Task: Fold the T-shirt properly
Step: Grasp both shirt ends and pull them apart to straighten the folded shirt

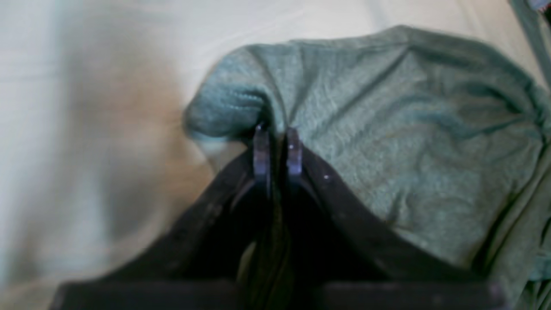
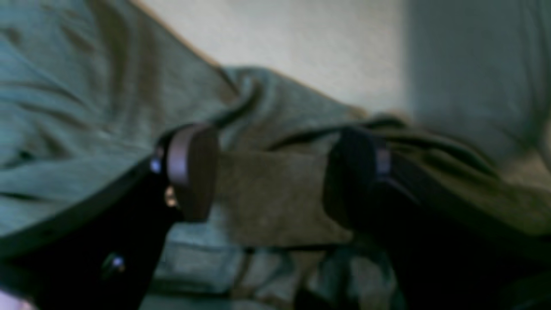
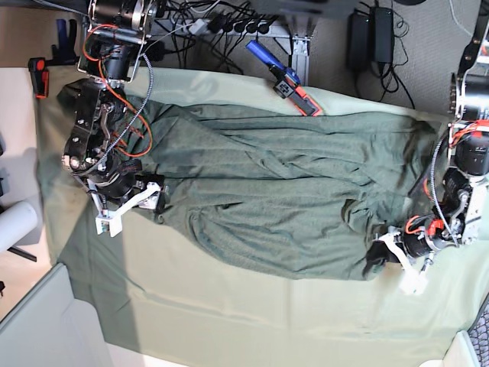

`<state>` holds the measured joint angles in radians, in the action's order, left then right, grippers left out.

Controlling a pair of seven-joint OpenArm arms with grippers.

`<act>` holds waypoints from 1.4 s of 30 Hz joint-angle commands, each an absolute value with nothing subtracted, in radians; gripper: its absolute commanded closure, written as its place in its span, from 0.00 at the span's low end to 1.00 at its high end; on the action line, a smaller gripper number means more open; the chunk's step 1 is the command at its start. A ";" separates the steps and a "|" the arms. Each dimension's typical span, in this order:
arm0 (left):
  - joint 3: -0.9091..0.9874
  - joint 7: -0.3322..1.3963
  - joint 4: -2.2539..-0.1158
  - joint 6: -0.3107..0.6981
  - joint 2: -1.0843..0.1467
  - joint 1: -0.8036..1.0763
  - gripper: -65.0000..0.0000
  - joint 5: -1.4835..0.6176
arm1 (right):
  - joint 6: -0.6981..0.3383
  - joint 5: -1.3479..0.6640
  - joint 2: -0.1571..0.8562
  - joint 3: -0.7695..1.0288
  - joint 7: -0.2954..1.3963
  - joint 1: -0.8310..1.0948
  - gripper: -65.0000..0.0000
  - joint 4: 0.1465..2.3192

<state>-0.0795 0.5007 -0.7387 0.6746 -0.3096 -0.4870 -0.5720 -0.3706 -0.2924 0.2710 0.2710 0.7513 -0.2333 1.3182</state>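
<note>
The dark grey-green T-shirt (image 3: 283, 199) lies spread and wrinkled across the table. My left gripper (image 3: 380, 256) is at its right end. In the left wrist view its fingertips (image 1: 260, 150) stand almost together, and the left gripper (image 1: 277, 148) is shut on a bunched edge of the T-shirt (image 1: 387, 129). My right gripper (image 3: 157, 200) rests at the left end of the garment. Seen from the right wrist, that gripper (image 2: 275, 181) is open, its pads (image 2: 191, 172) wide apart with a fold of the T-shirt (image 2: 64, 107) between them.
A pale mint-green cloth (image 3: 229, 313) covers the table under the shirt. A blue and red tool (image 3: 284, 76) lies at the far edge. Cables and power strips (image 3: 229, 23) run behind the table. A red clamp (image 3: 38, 76) and a white roll (image 3: 15, 225) sit at the left.
</note>
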 commanded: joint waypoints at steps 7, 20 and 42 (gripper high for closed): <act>-0.077 0.536 -0.834 0.698 -0.332 -0.517 1.00 -0.617 | -0.382 -0.318 0.284 0.276 0.705 -0.252 0.33 1.337; -0.077 0.611 -0.840 0.698 -0.333 -0.517 1.00 -0.664 | -0.381 -0.171 0.297 0.276 0.673 -0.252 0.34 1.317; -0.077 0.636 -1.142 0.698 -0.408 -0.416 1.00 -0.668 | -0.381 -0.186 0.361 0.278 0.620 -0.249 1.00 1.256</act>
<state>-0.0818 0.6571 -1.1236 0.6827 -0.3954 -0.3862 -0.6502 -0.3740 -0.1837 0.3439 0.2710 0.6350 -0.2298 1.2358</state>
